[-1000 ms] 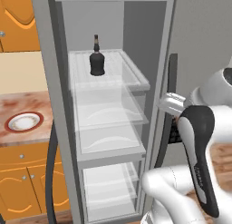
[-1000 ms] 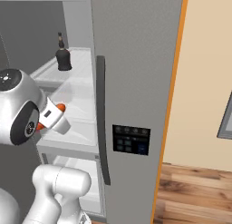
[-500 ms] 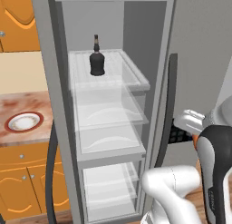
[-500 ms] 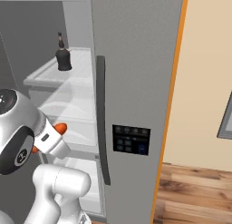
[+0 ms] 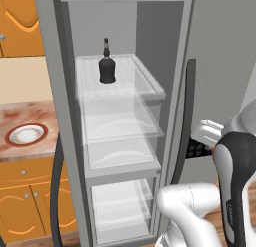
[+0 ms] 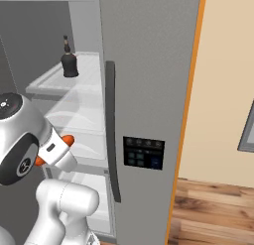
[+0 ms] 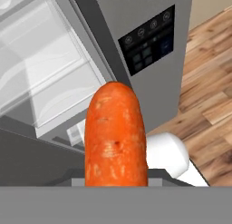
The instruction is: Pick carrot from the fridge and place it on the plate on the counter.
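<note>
My carrot (image 7: 116, 134) is bright orange with faint paler flecks. Fridge (image 5: 220, 51) is flat grey outside, pale grey inside, shelves clear glass. Its door handle (image 6: 112, 135) is dark grey, control panel (image 6: 143, 153) black with dim bluish icons. Bottle (image 5: 107, 67) is near black. Plate (image 5: 26, 134) is white with a reddish-brown rim. Counter (image 5: 30, 117) is mottled reddish-brown and cream, cupboards (image 5: 22, 206) orange wood. Floor (image 7: 210, 96) is brown planks, wall (image 6: 223, 80) beige.

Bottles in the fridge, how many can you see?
1: a dark squat glass bottle with a thin neck stands on the top clear shelf of the grey fridge. Others could be hidden.
</note>
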